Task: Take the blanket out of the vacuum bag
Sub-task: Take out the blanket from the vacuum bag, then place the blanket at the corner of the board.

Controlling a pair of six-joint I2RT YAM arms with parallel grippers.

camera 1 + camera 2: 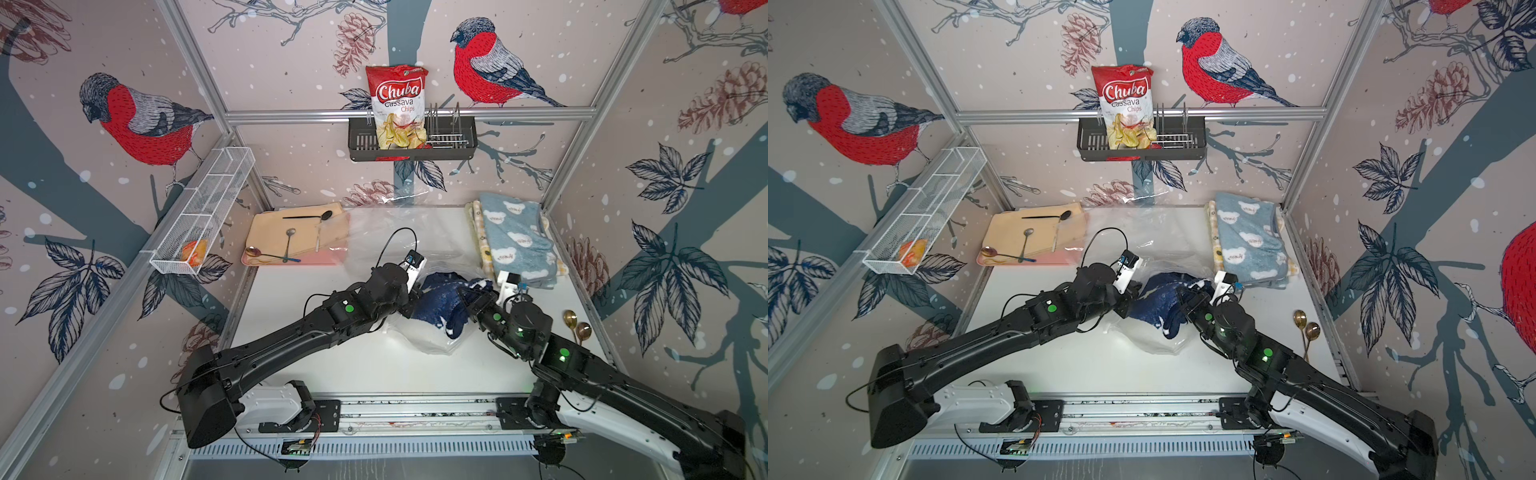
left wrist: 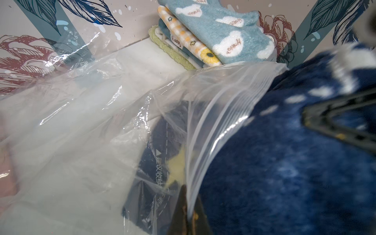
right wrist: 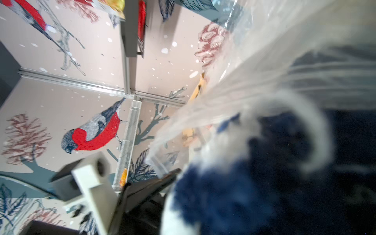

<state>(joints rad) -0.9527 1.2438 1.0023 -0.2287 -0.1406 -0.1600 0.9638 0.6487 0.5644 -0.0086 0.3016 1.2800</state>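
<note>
The vacuum bag point(image 1: 419, 340) point(image 1: 1150, 343) is clear, crinkly plastic lying across the middle of the table, with its zip mouth point(image 2: 219, 114) open. The navy blanket point(image 1: 440, 303) point(image 1: 1156, 299) point(image 2: 284, 173) with white specks bulges halfway out of that mouth. My left gripper point(image 1: 413, 307) point(image 2: 188, 213) is shut on the bag's zip edge. My right gripper point(image 1: 467, 297) point(image 1: 1183, 297) is shut on the blanket's right side. In the right wrist view the blanket point(image 3: 244, 193) fills the lower right of the frame and a black jaw shows beside it.
A pile of folded light-blue blankets point(image 1: 515, 241) lies at the back right. A pink tray point(image 1: 291, 259) with a beige cloth and spoons sits back left. Two gold spoons point(image 1: 575, 326) lie near the right wall. A white wire basket point(image 1: 203, 212) and a black rack point(image 1: 457, 141) holding a chips bag hang on the walls.
</note>
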